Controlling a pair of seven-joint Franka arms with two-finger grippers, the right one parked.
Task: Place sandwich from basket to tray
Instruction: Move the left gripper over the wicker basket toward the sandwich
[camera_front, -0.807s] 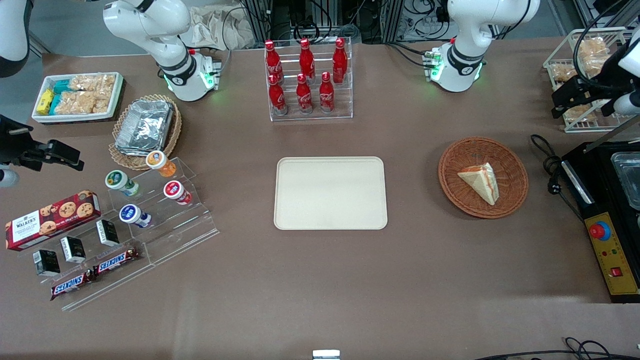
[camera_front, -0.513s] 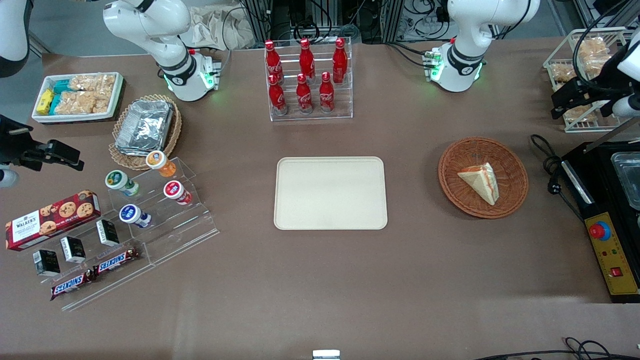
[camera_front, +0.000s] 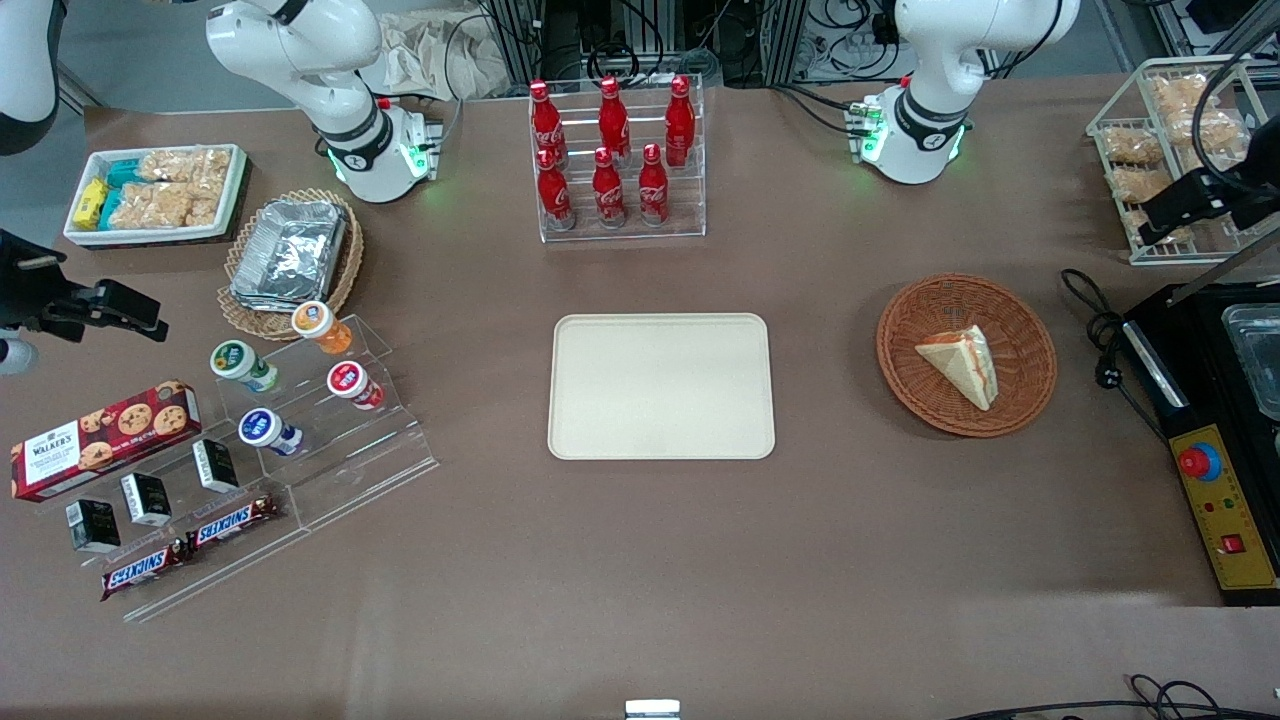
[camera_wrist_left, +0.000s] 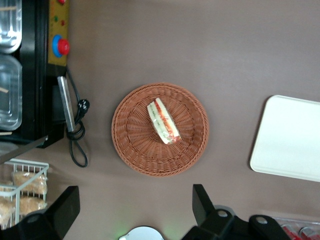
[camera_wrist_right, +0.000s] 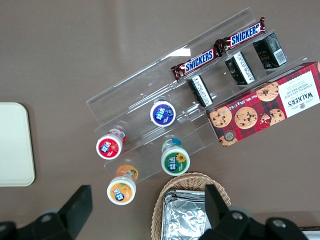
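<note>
Sandwich (camera_front: 960, 363) lies on its side inside the basket (camera_front: 1030, 325), its filling stripe facing up, with woven floor showing all around it so that it touches no part of the rim; the left wrist view shows the same ring of bare weave around the wedge (camera_wrist_left: 163, 121). Taking the basket (camera_wrist_left: 130, 135) as the mark, the tray (camera_front: 661, 386) sits well apart from it toward the parked arm's end of the table, flat, with bare brown table (camera_front: 820, 400) between the two rims. A black cable (camera_front: 1098, 330) curls just beside the basket toward the working arm's end. High above that end, over the wire rack (camera_front: 1130, 150) of bagged snacks, hangs the gripper (camera_wrist_left: 135, 202), its fingers (camera_wrist_left: 201, 202) spread wide and holding nothing.
</note>
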